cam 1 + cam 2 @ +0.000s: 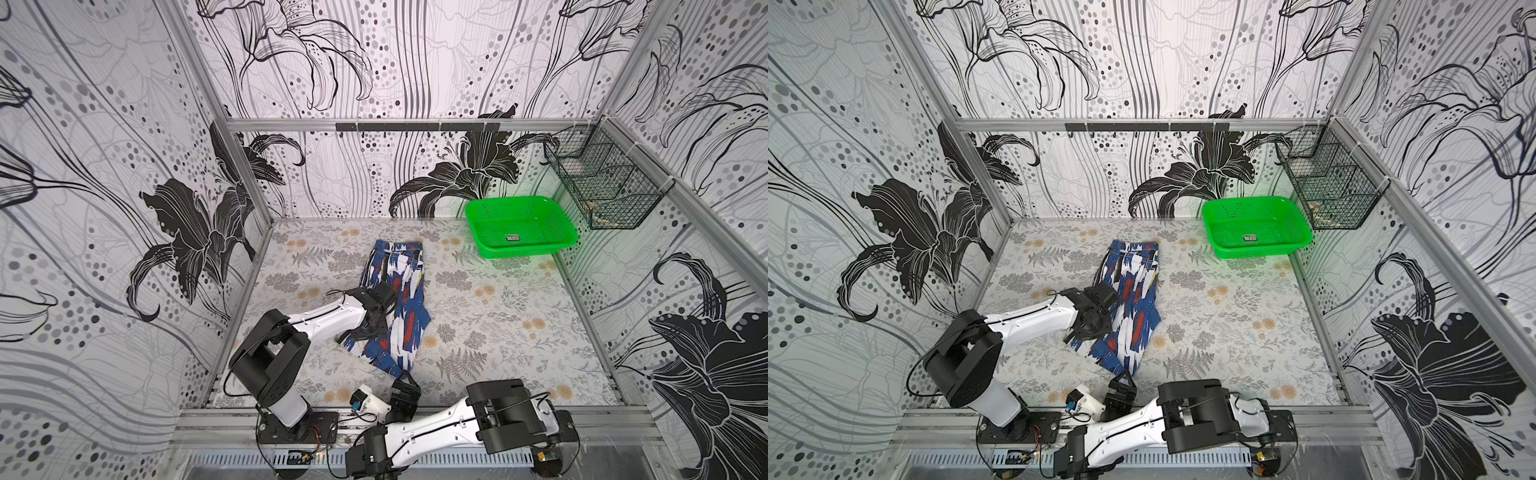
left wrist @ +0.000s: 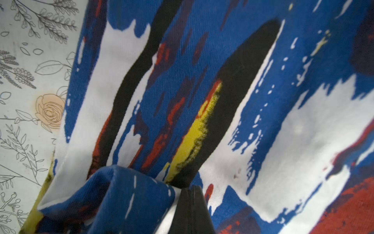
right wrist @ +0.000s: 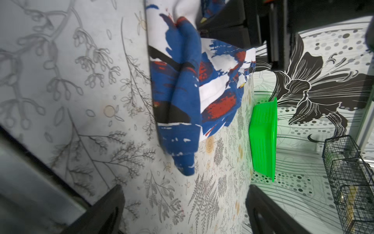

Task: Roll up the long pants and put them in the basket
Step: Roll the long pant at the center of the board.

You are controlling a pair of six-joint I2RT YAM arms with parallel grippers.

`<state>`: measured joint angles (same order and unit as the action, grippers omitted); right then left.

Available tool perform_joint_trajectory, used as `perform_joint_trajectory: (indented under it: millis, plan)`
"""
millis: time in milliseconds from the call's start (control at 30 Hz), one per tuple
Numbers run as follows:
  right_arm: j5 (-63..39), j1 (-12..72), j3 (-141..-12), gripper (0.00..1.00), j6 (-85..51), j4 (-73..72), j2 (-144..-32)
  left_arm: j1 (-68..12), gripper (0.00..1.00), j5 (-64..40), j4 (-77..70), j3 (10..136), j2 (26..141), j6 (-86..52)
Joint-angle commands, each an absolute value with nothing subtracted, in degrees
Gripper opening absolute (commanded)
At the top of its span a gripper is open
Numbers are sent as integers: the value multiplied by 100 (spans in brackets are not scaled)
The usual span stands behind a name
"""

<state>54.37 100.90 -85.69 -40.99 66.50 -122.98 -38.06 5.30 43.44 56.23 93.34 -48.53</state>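
The long pants [image 1: 405,291] [image 1: 1138,291] lie folded lengthwise down the middle of the flowered table, waistband at the far end. My left gripper [image 1: 376,328] [image 1: 1092,328] sits at their left edge, near the lower legs. In the left wrist view its fingers [image 2: 192,202] are pressed together, and a raised blue fold of the pants [image 2: 125,202] bunches right beside them. My right gripper [image 1: 405,380] [image 1: 1123,380] hovers just before the pants' near end. In the right wrist view it stands open [image 3: 182,212] over bare tablecloth, the pants [image 3: 182,91] ahead of it.
A green plastic basket [image 1: 519,226] [image 1: 1254,226] [image 3: 263,137] stands at the table's far right corner. A black wire basket [image 1: 602,187] [image 1: 1329,178] hangs on the right wall above it. Patterned walls enclose the table [image 1: 498,324] on three sides.
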Motion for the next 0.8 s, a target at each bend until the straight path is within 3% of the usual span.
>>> perform_joint_trajectory:
  millis: [0,200,533,767]
  plan:
    - [5381,10082,-8833,96,-3745,6291,-12471,-3767,0,492,4411,5708,9292,-4783]
    - [5363,9867,-8666,85,-3441,5728,-12747,-3765,0,484,4430,5678,9280,-4812]
    - [5168,9211,-8321,84,-3091,5141,-13000,-3770,0,476,4445,5625,9229,-4835]
    - [4991,8826,-8174,65,-2688,4734,-13065,-3766,0,483,4454,5582,9167,-4839]
